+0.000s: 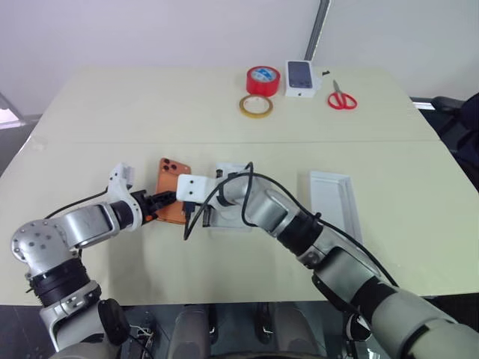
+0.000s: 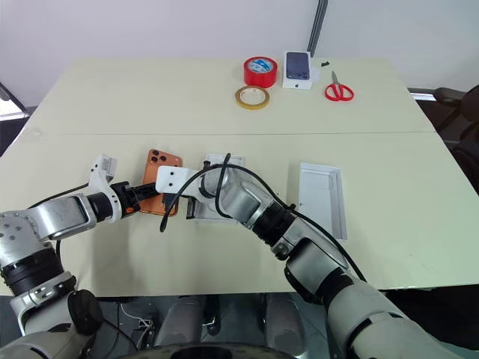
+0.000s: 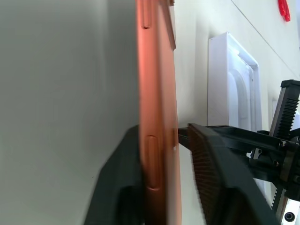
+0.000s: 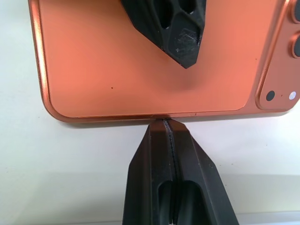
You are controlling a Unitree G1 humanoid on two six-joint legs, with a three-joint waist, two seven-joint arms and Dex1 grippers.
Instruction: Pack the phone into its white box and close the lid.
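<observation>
Phone (image 1: 171, 199), mid-bench: edge pinched by left pincer (image 1: 166, 200), not yet firmly; clenched, empty right pincer (image 4: 169, 136) braced against opposite edge. Slippage is risked if lifted early.

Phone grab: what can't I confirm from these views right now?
- Head views: part of the phone's right edge and the right gripper's contact with it are covered by the right gripper's white mount.
- Left wrist view: whether both fingers press the phone; one shows a gap.
- Head views: the white box interior is hidden behind the right arm.
- Right wrist view: the right gripper shut at the phone's edge; touching unclear.
</observation>
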